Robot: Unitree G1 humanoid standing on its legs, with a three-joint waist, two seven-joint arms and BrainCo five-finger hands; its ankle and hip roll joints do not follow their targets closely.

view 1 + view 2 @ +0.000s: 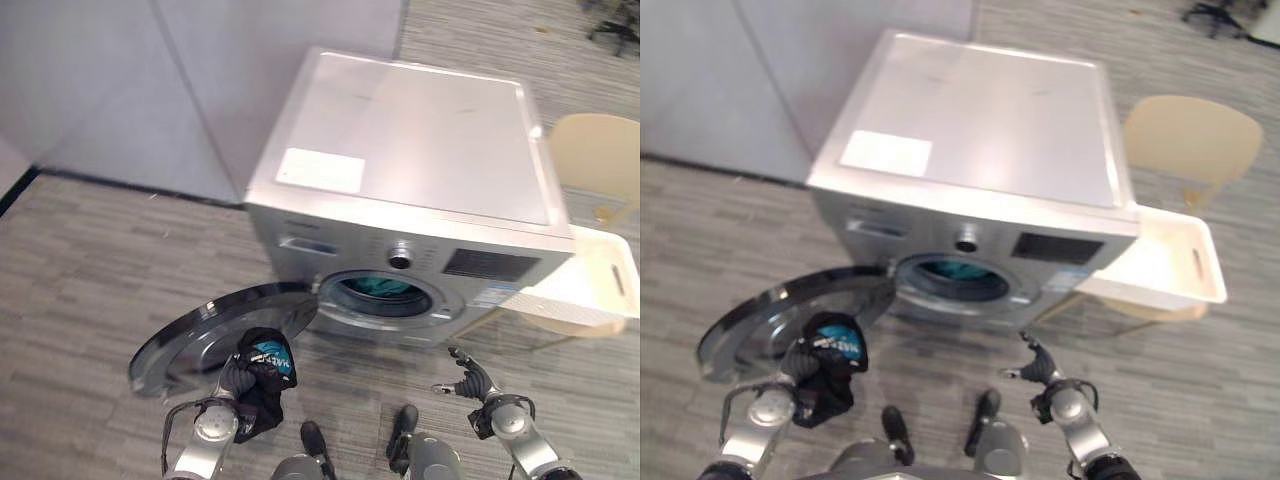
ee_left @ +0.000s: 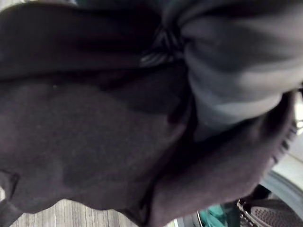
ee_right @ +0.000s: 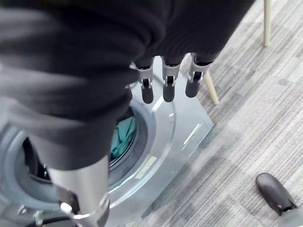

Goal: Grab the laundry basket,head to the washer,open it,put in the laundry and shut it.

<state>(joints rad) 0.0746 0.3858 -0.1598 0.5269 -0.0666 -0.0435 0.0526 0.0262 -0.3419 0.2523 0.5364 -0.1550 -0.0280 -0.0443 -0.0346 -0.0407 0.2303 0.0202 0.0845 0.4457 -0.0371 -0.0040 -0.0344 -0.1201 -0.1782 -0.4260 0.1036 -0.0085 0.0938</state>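
The washer stands with its round door swung wide open to between eight and nine o'clock of the drum opening, and a teal garment already lies inside the drum. The left hand is closed round a dark garment with a teal patch — a bunched, drooping wad that hangs below the hand toward six o'clock. It sits just over the open door, at about eight o'clock from the drum mouth and near it, not yet inside.

As a judgement, the cloth is light and limp: it will not slip as a hard thing would, but loose ends may trail and catch on the door rim or the lip of the opening. The best hold is the one it has, a fistful at the bunched middle, so that the tails stay short. In the left wrist view the dark fabric drapes right across the hand, with the drum edge showing beyond it.

The right hand hangs at five o'clock from the drum mouth, well apart from the cloth, fingers loosely straight and holding nothing. A white basket rests on a pale chair at the washer's three o'clock side.
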